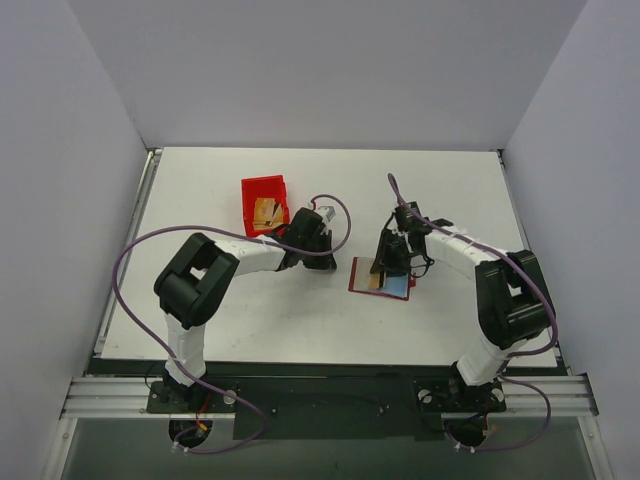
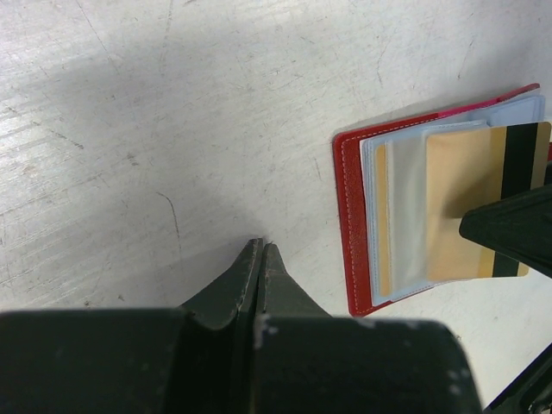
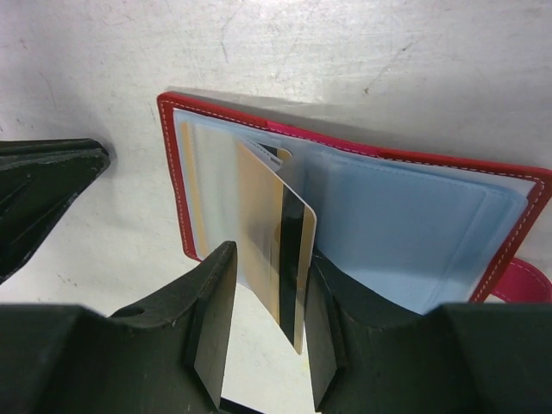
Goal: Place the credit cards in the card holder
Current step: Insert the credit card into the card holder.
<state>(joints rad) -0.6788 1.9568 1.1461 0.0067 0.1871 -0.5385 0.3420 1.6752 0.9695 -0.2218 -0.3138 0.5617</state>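
Observation:
The dark red card holder [image 1: 362, 277] lies open on the table, its light blue slots up; it also shows in the right wrist view [image 3: 172, 172] and the left wrist view [image 2: 354, 224]. A gold-tan credit card [image 3: 280, 250] with a dark stripe stands tilted with its far end in a middle slot; it also shows in the left wrist view [image 2: 470, 198]. My right gripper [image 3: 263, 345] is open around this card; the card leans on the right finger, with a gap to the left one. My left gripper [image 2: 260, 250] is shut and empty, tips low over the table left of the holder.
A bright red open bin [image 1: 262, 189] with more gold-tan cards [image 1: 267, 212] stands behind the left gripper [image 1: 322, 252]. The right gripper [image 1: 393, 262] hovers over the holder. White walls enclose the table on three sides.

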